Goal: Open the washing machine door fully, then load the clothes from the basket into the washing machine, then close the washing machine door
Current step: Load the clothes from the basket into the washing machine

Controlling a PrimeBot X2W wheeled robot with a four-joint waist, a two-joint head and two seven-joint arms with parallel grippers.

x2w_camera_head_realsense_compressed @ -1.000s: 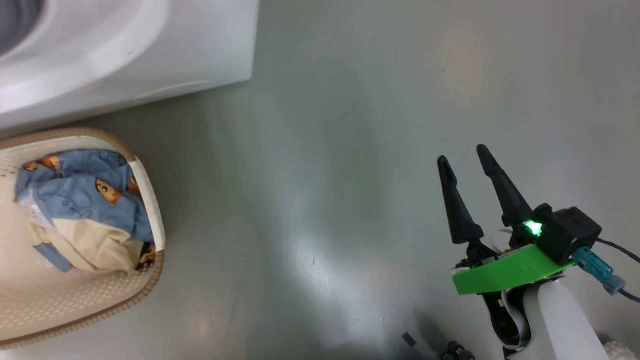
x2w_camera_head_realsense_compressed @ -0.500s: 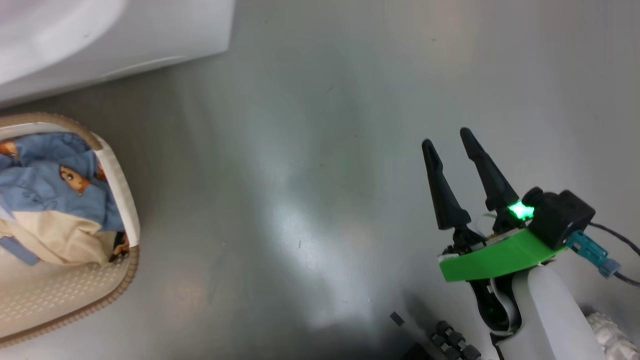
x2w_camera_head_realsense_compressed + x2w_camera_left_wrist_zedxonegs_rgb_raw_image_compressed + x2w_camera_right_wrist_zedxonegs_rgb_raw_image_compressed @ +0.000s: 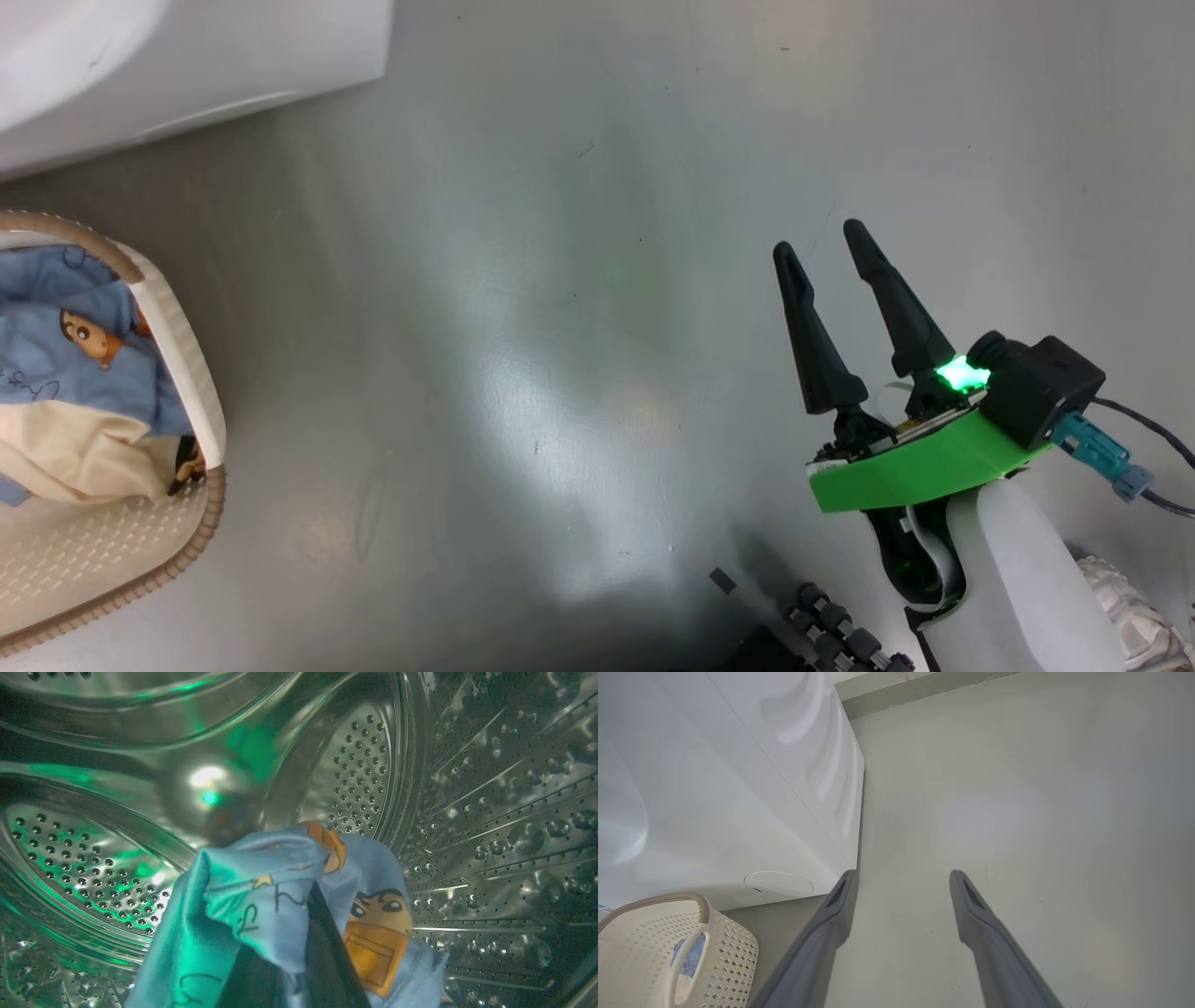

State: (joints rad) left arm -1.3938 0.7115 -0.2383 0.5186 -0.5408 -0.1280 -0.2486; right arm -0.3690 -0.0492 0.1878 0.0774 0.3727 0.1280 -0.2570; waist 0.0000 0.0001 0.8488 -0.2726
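Note:
My left gripper [image 3: 312, 900] is deep inside the washing machine's steel perforated drum [image 3: 467, 788], shut on a piece of the clothes [image 3: 261, 896], light blue cloth with a cartoon face. The machine's white body [image 3: 187, 56] fills the head view's top left corner. Below it stands the basket [image 3: 191, 373], cream with a brown rim, holding more blue and cream clothes [image 3: 65, 401]. My right gripper [image 3: 817, 237] hovers open over bare floor, far right of the basket. Its own view shows the same gripper [image 3: 902, 873], the machine [image 3: 714, 788] and the basket [image 3: 724, 952]. The washing machine door is out of view.
The grey floor [image 3: 560, 280] stretches between the basket and my right arm. Dark parts of my base [image 3: 840, 635] sit at the bottom edge. A cable [image 3: 1148, 429] trails from the right wrist. A round service flap [image 3: 779, 883] sits low on the machine's front.
The head camera has swung rightward, so the machine and the basket slid toward the left edge. My right gripper stays open over the floor.

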